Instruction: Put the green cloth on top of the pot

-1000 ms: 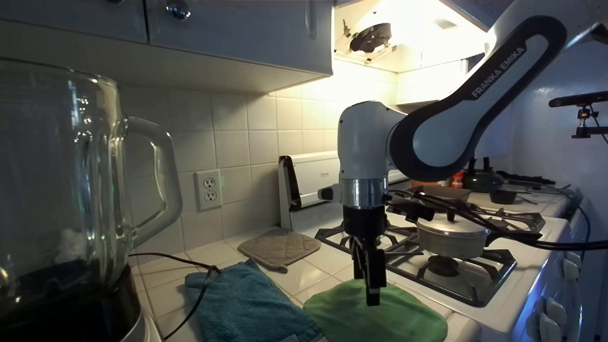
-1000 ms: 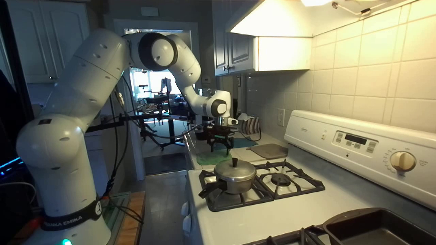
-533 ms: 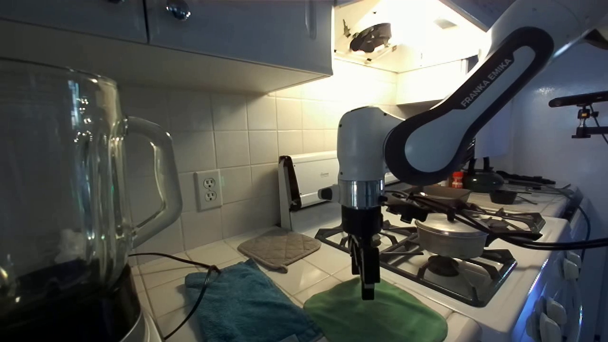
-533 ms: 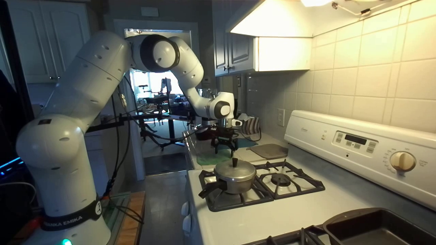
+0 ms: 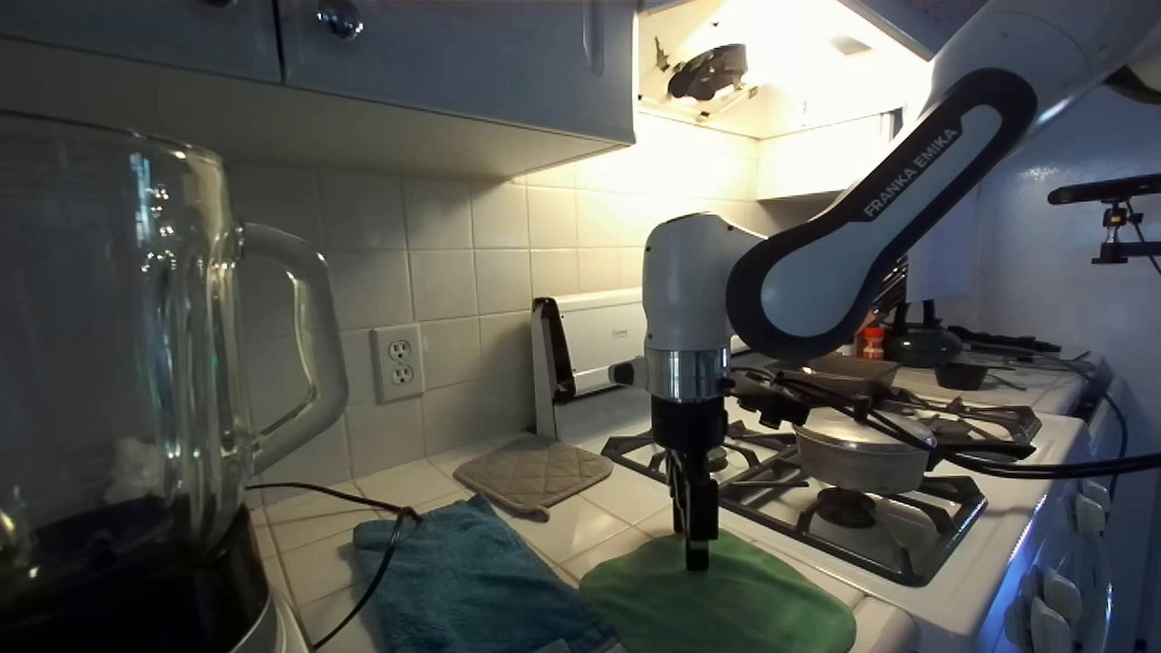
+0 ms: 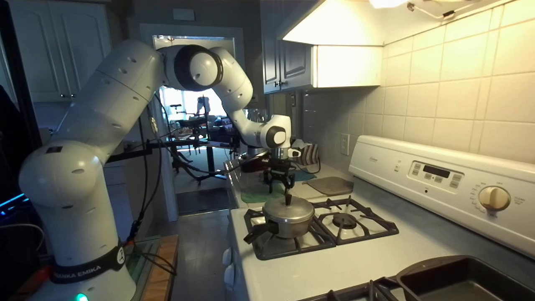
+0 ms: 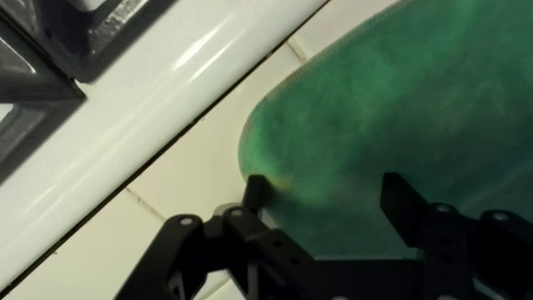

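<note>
gripper (image 7: 326,186) has slid toward the back edge of table (image 5: 594,519); spread, holding nothing, over a corner of cloth (image 5: 726,603). likely you're lining up the pick; pot (image 6: 292,215) covered. cloth lies along table edge beside stove (image 6: 355,261), rounded corner pointing to back edge; long axis unclear.

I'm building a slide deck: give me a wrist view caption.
Open gripper over the green cloth, on pale tiles beside the stove.
</note>
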Robot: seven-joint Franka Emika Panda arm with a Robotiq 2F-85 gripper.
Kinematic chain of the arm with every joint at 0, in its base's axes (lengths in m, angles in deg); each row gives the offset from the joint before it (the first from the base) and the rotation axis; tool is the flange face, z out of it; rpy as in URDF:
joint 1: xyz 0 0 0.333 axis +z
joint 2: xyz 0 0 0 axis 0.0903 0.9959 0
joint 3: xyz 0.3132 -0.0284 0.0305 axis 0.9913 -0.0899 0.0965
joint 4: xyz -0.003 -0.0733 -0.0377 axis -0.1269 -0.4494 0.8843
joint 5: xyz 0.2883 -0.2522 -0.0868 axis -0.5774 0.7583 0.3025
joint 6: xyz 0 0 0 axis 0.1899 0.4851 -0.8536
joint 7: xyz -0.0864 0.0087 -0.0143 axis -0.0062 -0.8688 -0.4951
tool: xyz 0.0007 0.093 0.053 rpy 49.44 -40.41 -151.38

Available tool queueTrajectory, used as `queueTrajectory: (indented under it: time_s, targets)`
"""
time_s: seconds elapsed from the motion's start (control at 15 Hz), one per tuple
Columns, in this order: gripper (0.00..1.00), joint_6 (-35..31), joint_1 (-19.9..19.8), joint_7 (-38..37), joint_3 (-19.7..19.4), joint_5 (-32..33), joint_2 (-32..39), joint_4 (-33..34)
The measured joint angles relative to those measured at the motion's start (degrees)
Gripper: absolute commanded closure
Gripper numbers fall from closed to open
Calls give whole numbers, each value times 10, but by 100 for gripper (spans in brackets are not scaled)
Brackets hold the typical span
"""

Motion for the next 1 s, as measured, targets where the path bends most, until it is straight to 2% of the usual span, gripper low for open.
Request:
queueTrajectory:
  time_s: [0.27,0.47,1.0]
  targets:
    - [84,4,0,0,-5,0,0,7]
    - [99,4,0,0,-7,0,0,10]
    - [98,24,1,-5,-8,1,-13,12]
